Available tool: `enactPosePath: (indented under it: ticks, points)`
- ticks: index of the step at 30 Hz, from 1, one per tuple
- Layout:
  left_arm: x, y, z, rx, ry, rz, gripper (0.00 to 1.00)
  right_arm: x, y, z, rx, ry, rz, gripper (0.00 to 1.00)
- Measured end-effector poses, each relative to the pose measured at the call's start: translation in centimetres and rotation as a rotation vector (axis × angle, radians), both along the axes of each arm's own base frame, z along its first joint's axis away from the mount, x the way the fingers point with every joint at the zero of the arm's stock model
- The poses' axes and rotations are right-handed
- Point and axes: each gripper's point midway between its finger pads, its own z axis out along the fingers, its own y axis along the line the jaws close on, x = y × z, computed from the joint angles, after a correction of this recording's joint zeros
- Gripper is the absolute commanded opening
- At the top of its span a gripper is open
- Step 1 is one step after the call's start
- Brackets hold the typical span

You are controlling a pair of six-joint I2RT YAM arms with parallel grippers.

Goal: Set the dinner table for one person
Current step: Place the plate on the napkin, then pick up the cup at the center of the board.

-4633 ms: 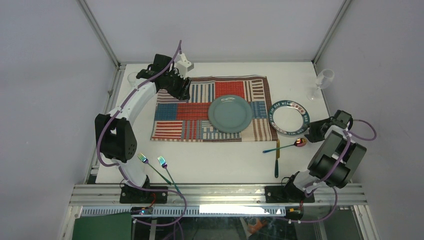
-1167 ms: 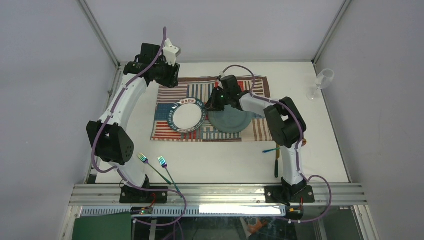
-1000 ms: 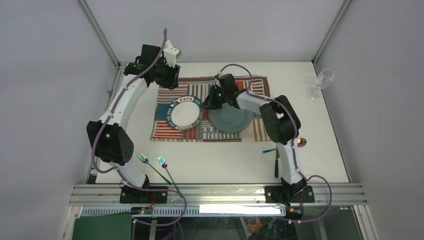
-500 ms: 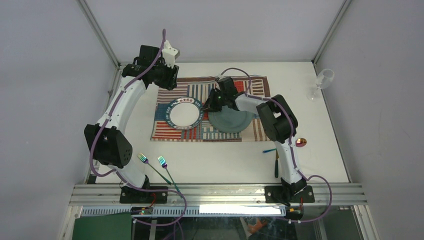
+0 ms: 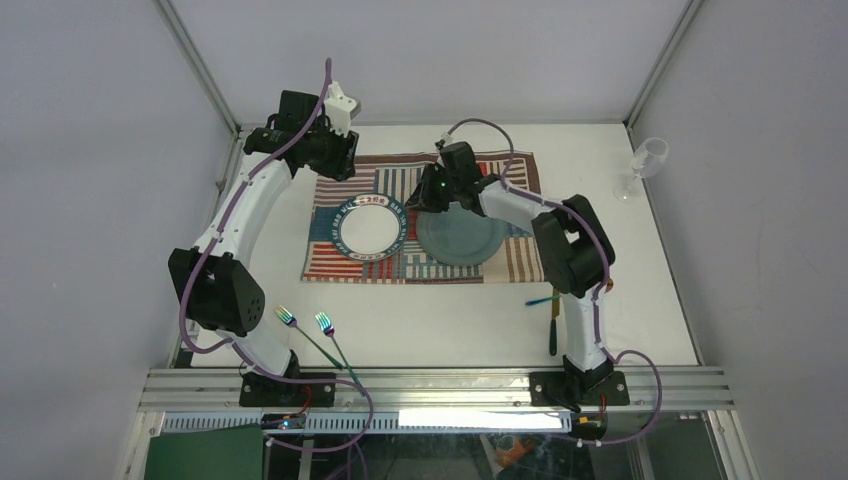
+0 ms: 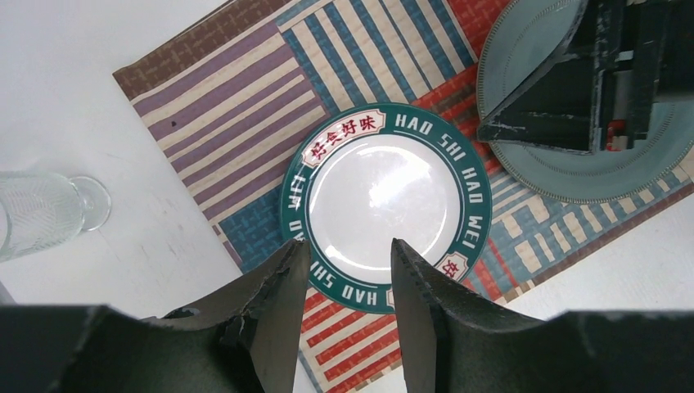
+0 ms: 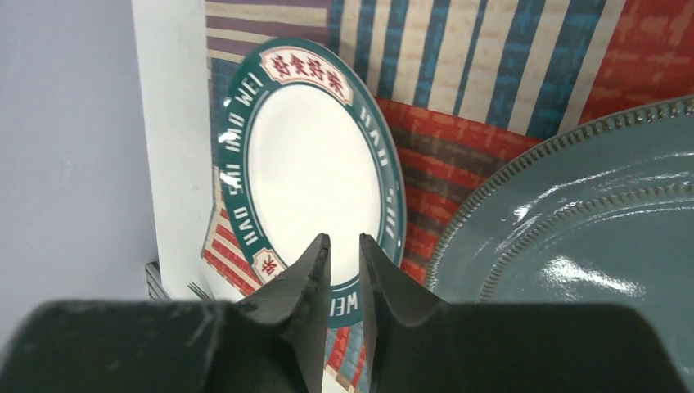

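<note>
At the far left corner of the dinner table [image 5: 450,320], a glass [image 6: 41,213] stands on bare white surface just off the placemat [image 5: 330,255]. The left gripper [image 6: 348,250] hovers above that corner as it did a second ago, its fingers moderately apart with nothing between them. Two forks [image 5: 318,335] lie untouched on the table at the near left, off the mat. The real change is the small green-rimmed plate [image 5: 370,228]. A few seconds ago it sat on the table to the right of the mat. Now it lies flat on the mat's left half, just beside the grey-green plate [image 5: 462,235], with a strip of cloth showing between their rims. The right gripper [image 7: 344,240], which was pinched at that small plate's edge a second ago, has parted its fingers to a narrow gap. It grips nothing and has drawn back slightly toward the mat's far side. That reads as a release, so the plate's placement looks finished. Further right, the spoon [image 5: 540,300] and knife [image 5: 552,335] remain on the table near the right arm, and a stemmed glass [image 5: 645,165] stands at the far right corner. Judging from this layout, the cutlery and a glass have yet to be brought to the setting.
</note>
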Motion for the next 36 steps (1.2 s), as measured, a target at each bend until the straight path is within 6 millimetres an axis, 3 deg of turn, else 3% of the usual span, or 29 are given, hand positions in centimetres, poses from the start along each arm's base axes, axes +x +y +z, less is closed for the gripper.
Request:
enactPosePath:
  ticks: [5,10,13,19,22,30,33,36]
  points:
    - [-0.2,0.1,-0.2,0.003,0.012,0.000,0.43,0.3,-0.6,2.5,-0.007,-0.057,-0.016,0.20]
    - [-0.3,0.1,-0.2,0.003,0.015,0.000,0.43,-0.8,-2.9,2.6,-0.079,-0.078,-0.059,0.25]
    - [-0.3,0.0,-0.2,0.000,0.016,-0.003,0.45,-1.9,-6.4,2.6,-0.177,-0.080,-0.126,0.29]
    - [-0.6,-0.7,-0.2,-0.030,0.025,-0.034,0.45,-2.8,-17.9,5.4,-0.361,-0.084,-0.359,0.30]
    - [-0.7,-1.0,-0.2,-0.042,0.029,-0.047,0.45,-6.2,-22.4,6.9,-0.427,-0.063,-0.436,0.32]
    - [-1.2,-1.9,0.0,-0.082,0.040,-0.088,0.45,-18.2,-26.6,7.5,-0.441,0.066,-0.496,0.43]
    - [-1.3,-2.3,0.1,-0.100,0.043,-0.106,0.45,-20.5,-27.4,7.0,-0.394,0.097,-0.558,0.46]
    - [-1.5,-2.6,0.2,-0.114,0.047,-0.120,0.45,-21.6,-27.7,5.2,-0.365,0.139,-0.615,0.46]
